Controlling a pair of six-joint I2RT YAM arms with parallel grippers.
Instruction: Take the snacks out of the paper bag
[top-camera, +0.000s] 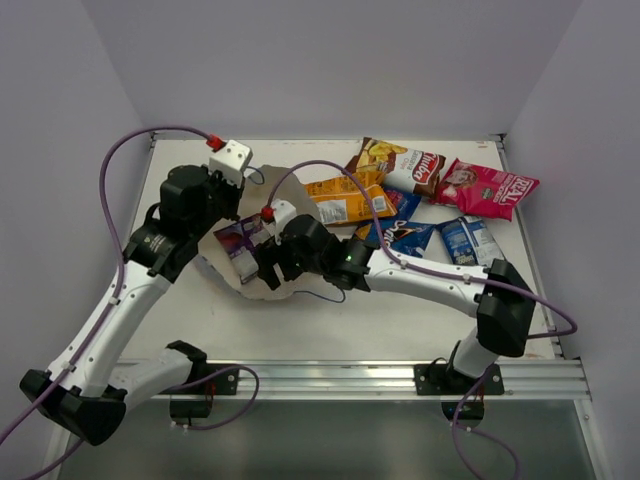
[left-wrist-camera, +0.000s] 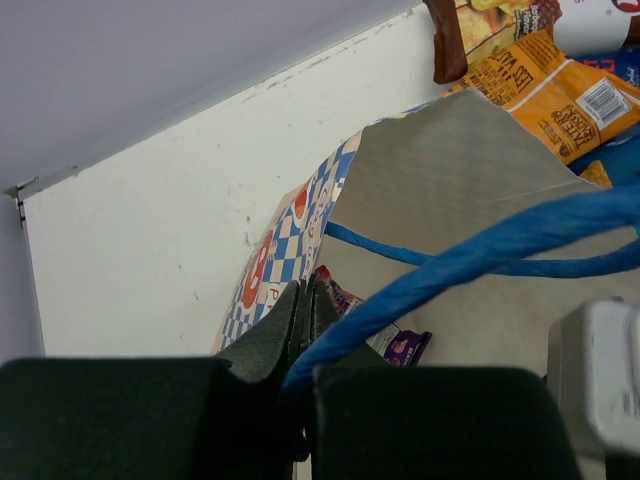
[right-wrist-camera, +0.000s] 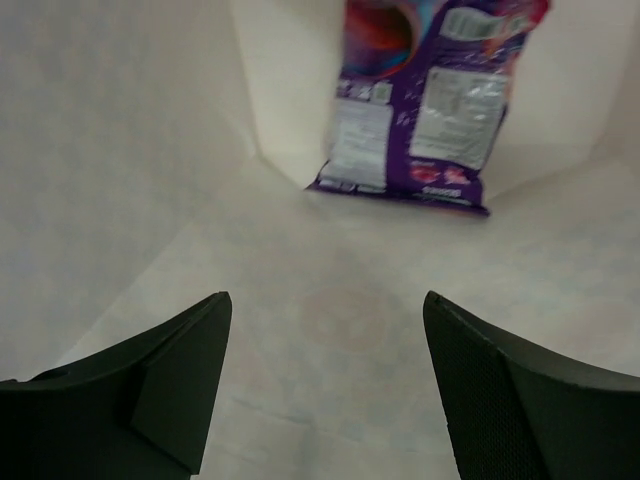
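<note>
The paper bag (top-camera: 226, 266) is held up at a tilt, mouth facing right. My left gripper (top-camera: 226, 198) is shut on the bag's upper rim; in the left wrist view its jaws (left-wrist-camera: 308, 292) pinch the paper edge beside the checkered side (left-wrist-camera: 290, 235), and a blue string handle (left-wrist-camera: 480, 250) crosses in front. My right gripper (top-camera: 268, 264) is open inside the bag's mouth (right-wrist-camera: 325, 300), short of a small purple packet (right-wrist-camera: 425, 100) lying deeper in the bag (top-camera: 240, 238) (left-wrist-camera: 400, 346). It touches nothing.
Other packets lie on the table at the back right: orange (top-camera: 345, 200), brown-and-white (top-camera: 395, 165), red-pink (top-camera: 490, 187), blue Doritos (top-camera: 400, 235), blue-and-white (top-camera: 468, 240). A metal rail (top-camera: 400, 378) runs along the near edge. White walls enclose the table.
</note>
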